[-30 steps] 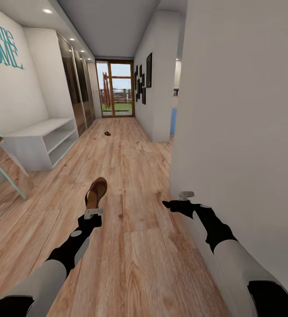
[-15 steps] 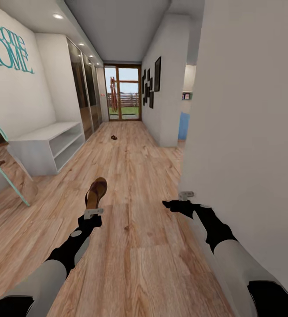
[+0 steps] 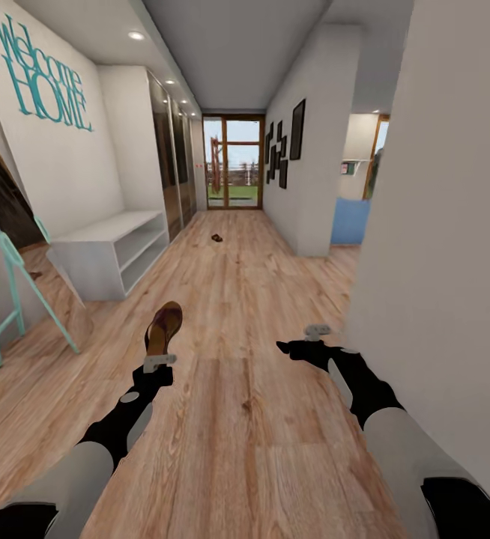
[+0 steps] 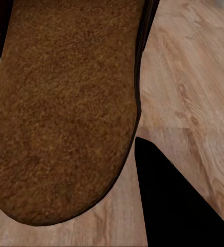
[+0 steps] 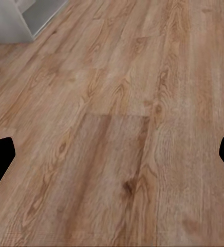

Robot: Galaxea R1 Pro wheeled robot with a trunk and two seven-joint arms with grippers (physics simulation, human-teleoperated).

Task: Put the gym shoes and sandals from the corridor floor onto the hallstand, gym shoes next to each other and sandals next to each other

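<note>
Left claw (image 3: 159,362) grips one sandal (image 3: 163,327) by its heel, lower centre; right claw (image 3: 316,330) hangs wide, empty. We should keep the sole level while steering toward the hallstand (image 3: 114,253) at mid left.

Sandal (image 3: 162,328) held out ahead of the left hand (image 3: 159,362) above the corridor floor (image 3: 230,299), hallstand (image 3: 114,251) along the floor's left edge, second sandal (image 3: 216,238) far down the corridor, right hand (image 3: 305,340) beside the right wall (image 3: 455,262)
</note>
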